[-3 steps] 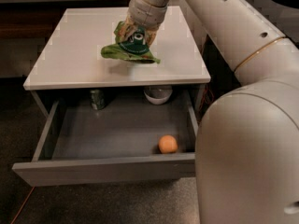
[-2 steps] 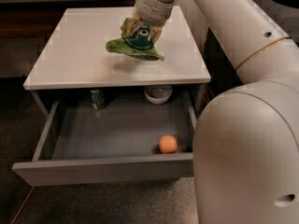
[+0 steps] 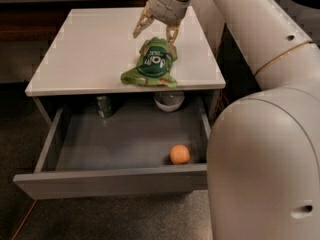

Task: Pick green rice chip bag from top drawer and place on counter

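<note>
Bright green crinkly rice chip bag [image 3: 151, 64] lies on the light grey-white tabletop [image 3: 90, 49] near its front edge, right above the open grey top drawer [image 3: 110, 181]. The two-finger end effector [image 3: 157, 30] hovers just behind the bag, fingers spread wide and gripping nothing.

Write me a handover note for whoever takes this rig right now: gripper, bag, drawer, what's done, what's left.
Gripper: open, holding nothing, just above the far end of the chip bag.
Chip bag: lying on the counter, near its front edge.
Top drawer: pulled open; an orange ball, a can and a bowl inside.
Done: bag is out and on the counter.
Left: probably only lifting the arm clear.
</note>
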Action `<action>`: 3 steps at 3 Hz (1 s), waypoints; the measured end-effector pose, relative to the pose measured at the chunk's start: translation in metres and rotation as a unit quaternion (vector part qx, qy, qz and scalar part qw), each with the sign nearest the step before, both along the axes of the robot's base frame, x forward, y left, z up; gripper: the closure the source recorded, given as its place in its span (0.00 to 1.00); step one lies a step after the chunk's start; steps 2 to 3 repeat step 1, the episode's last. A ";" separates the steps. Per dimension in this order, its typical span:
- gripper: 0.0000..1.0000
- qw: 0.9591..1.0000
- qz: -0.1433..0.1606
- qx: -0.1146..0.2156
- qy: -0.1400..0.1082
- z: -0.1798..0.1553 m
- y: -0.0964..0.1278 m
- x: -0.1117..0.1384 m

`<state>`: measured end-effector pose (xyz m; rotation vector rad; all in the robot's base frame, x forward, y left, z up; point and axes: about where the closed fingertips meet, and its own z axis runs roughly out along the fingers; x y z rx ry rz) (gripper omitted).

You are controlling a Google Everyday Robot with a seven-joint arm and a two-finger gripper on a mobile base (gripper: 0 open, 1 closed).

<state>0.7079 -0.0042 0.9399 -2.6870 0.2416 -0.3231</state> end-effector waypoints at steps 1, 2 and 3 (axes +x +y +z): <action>0.00 1.000 0.000 0.001 -0.001 -0.001 0.002 0.002; 0.00 1.000 0.000 0.001 -0.001 -0.001 0.002 0.002; 0.00 1.000 0.000 0.001 -0.001 -0.001 0.002 0.002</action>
